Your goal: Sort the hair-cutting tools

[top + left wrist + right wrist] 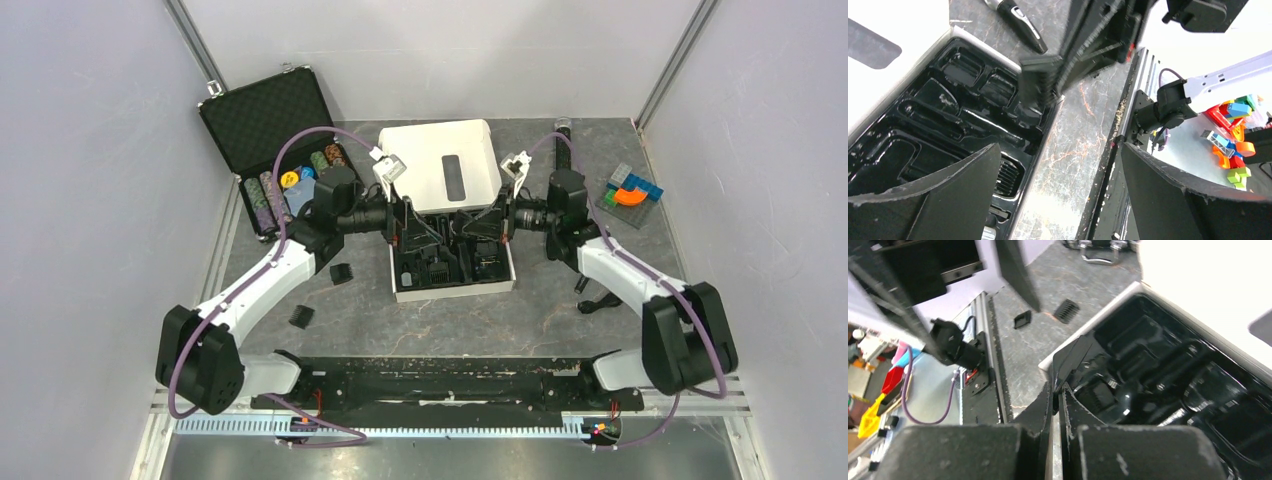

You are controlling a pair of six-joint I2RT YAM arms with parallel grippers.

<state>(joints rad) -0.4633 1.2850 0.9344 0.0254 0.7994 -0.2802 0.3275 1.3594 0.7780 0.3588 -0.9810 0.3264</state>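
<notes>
Your left gripper [1060, 150] hung over the black tray [948, 110] with its fingers spread wide and nothing between them. One comb attachment [1008, 175] sat in a tray pocket right by one finger. Your right gripper [1055, 395] was pinched fully together over the same tray, holding a thin dark tool. A second comb [341, 273] and third comb [301, 317] lay on the table [500, 320] to the left of the left gripper. The clipper [1020, 22] lay out past the right one.
</notes>
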